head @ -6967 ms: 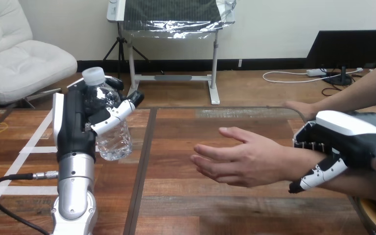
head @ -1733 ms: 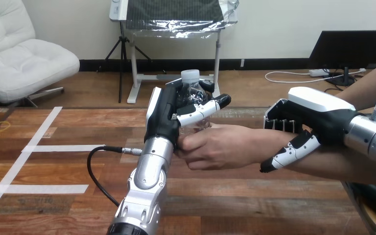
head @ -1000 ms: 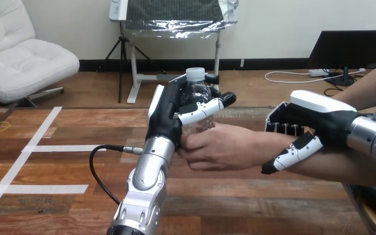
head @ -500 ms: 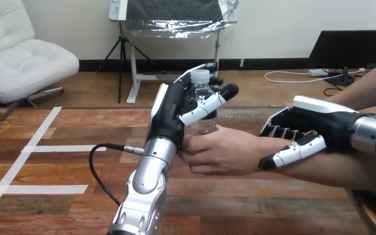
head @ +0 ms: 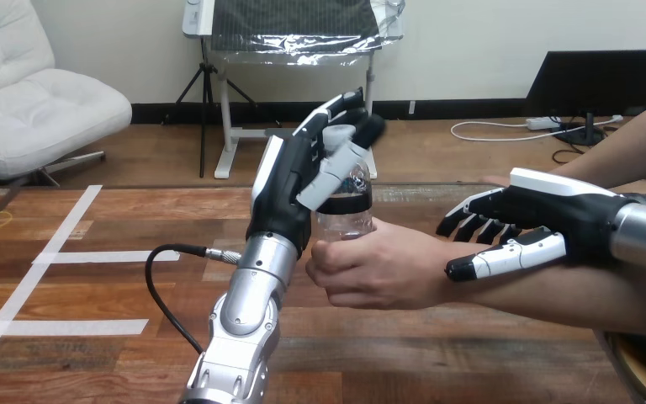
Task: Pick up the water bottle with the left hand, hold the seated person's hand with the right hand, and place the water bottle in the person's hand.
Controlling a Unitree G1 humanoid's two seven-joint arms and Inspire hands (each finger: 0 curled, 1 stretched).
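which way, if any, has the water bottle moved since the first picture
Yes. The water bottle moved right, from beside the white tape lines to well right of them, where the person's hand now grips it.

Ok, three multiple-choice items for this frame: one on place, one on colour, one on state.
1. Where is the water bottle? A lying on its side; B upright in the person's hand; C in a basket.
2. Its cap is: A white; B red; C green.
3. The left hand is: A a fist; B open; C holding a cup.
Key: B, the person's fingers wrap the bottle; A, the cap shows pale white; B, its fingers are opening.
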